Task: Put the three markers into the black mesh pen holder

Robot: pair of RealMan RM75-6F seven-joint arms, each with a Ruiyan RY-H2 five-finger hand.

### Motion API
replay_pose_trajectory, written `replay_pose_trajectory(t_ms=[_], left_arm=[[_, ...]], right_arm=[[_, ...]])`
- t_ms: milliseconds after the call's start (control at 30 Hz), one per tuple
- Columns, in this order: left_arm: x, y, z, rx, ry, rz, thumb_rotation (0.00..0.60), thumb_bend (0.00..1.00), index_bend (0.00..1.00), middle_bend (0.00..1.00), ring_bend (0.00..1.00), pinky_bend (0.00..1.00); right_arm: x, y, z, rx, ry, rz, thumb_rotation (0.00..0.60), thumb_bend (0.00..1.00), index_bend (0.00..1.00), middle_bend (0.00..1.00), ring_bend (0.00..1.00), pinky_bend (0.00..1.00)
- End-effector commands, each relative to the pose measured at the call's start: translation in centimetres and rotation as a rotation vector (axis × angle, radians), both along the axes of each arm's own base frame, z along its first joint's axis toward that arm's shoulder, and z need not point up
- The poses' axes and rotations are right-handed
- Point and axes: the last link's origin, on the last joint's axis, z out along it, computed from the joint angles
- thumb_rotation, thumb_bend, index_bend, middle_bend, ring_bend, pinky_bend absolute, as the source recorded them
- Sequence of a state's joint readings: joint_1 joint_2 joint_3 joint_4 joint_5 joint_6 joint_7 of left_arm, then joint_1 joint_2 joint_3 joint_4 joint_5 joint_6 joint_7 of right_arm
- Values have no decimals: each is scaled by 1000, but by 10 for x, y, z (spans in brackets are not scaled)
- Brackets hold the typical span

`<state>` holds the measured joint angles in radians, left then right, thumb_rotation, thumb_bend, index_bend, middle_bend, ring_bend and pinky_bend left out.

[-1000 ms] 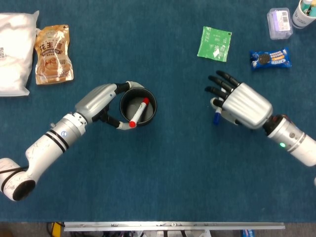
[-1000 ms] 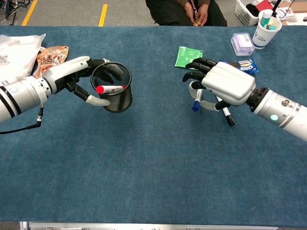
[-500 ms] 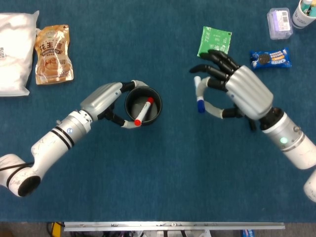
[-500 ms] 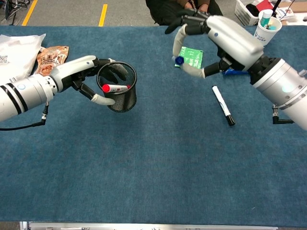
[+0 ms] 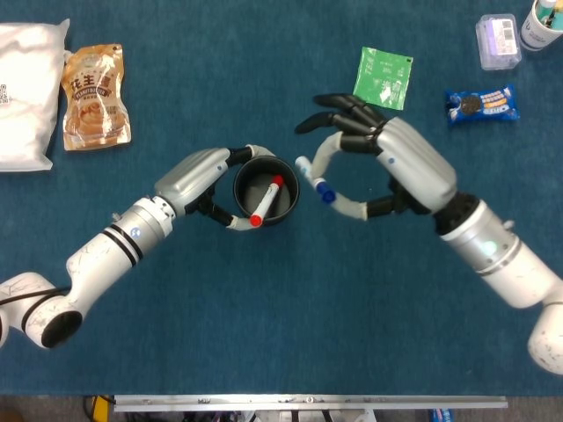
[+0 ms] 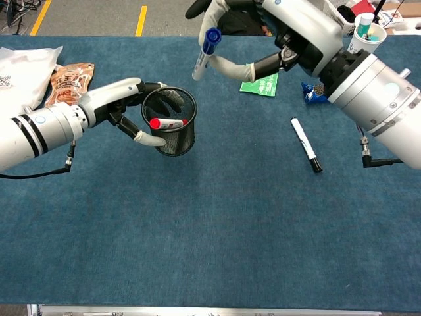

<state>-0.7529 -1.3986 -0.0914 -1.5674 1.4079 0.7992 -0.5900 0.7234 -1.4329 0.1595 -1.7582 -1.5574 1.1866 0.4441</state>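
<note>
Head view looks straight down on a blue cloth table [image 5: 290, 316] scattered with bystanders: a white bag [image 5: 26, 92] and a tan snack pouch [image 5: 95, 97] at the far left, a green sachet [image 5: 383, 77] beyond the right hand, a blue cookie packet [image 5: 480, 104] further right, and a clear plastic box [image 5: 498, 40] beside a paper cup [image 5: 538, 25] in the far right corner. Nothing lies between the right hand and the black mesh pen holder [image 5: 265, 189]. That holder stands upright near the table's middle with a red-capped marker [image 5: 267, 200] leaning inside it. The left hand [image 5: 204, 176] wraps around the holder, fingers curled against its wall and rim, clamped on it. The right hand [image 5: 387, 163] pinches a blue-capped marker [image 5: 315, 179] between thumb and a finger, its other fingers spread; the marker hangs tilted just to the right of the holder's rim. Chest view shows that marker [image 6: 205, 45] raised well above the holder [image 6: 175, 122], and a black-capped marker [image 6: 306, 144] lying flat on the cloth to the right, well apart from both hands.
</note>
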Motion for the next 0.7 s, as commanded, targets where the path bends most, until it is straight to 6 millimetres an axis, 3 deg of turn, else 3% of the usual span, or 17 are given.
replay_pose_trajectory(t_ms=[33, 267, 467, 567, 700], left_arm=[[2, 0, 0, 1, -2, -3, 600, 175, 242, 348, 272, 209], [6, 0, 0, 1, -10, -3, 600, 175, 242, 348, 272, 209], [7, 0, 2, 4, -9, -3, 600, 175, 242, 348, 272, 209], [6, 0, 3, 8, -11, 0, 600, 175, 243, 348, 272, 208], [4, 0, 5, 13, -8, 2, 600, 175, 243, 348, 272, 209]], right_arm=[[6, 1, -8, 21, -4, 3, 600, 328, 608, 285, 102, 93], [20, 3, -28, 50, -15, 5, 600, 329, 608, 285, 102, 93], [20, 0, -44, 40, 46, 12, 600, 331, 590, 267, 102, 91], [19, 0, -51, 42, 80, 22, 600, 332, 508, 224, 89, 71], [16, 0, -53, 18, 111, 35, 600, 266, 313, 165, 56, 52]])
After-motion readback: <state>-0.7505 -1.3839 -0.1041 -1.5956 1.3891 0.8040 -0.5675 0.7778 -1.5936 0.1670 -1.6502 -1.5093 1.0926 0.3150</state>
